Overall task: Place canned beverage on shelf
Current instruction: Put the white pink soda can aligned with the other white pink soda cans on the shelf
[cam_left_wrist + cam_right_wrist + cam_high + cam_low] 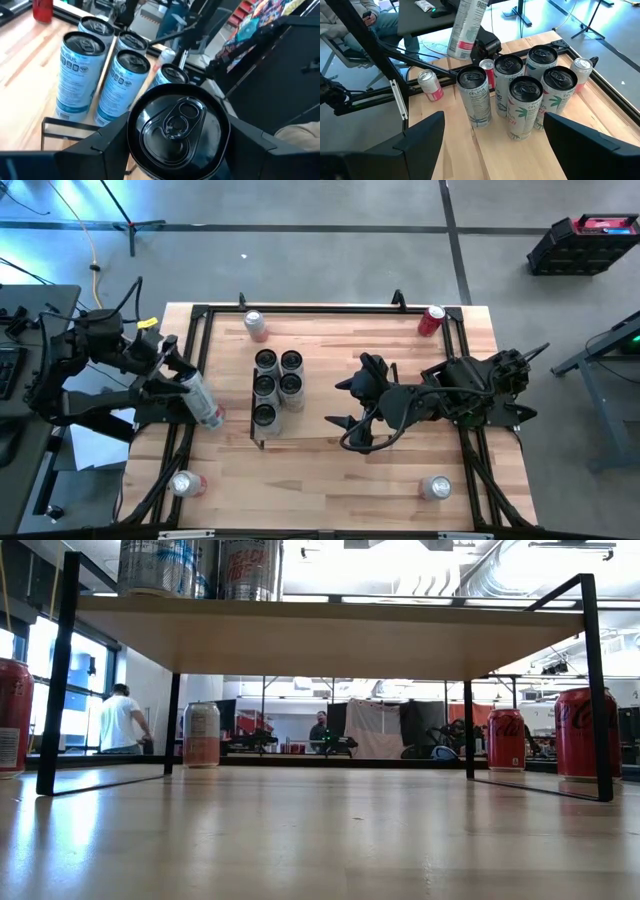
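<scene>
My left gripper (190, 392) is over the table's left side, shut on a silver canned beverage (204, 404) with a pink lower end that slants clear of the table. In the left wrist view the can's top (178, 131) faces the camera between the two fingers. The shelf (330, 635) stands mid-table with several tall cans (277, 385) upright on its left end. My right gripper (492, 145) hovers open to the right of those cans, with nothing between its fingers. My left gripper pinches the can's round side wall (137, 150) between its two fingers (102, 147), one on each side. The fingers lie along the can, whose top end is toward the wrist. The can is lifted clear and tilted, its pink end (460, 47) lowest.
Loose cans stand on the table: a pink one (256, 325) far left, a red one (431, 320) far right, others near left (187, 483) and near right (436, 487). Black rails (330, 308) edge the tabletop. People show in the room behind.
</scene>
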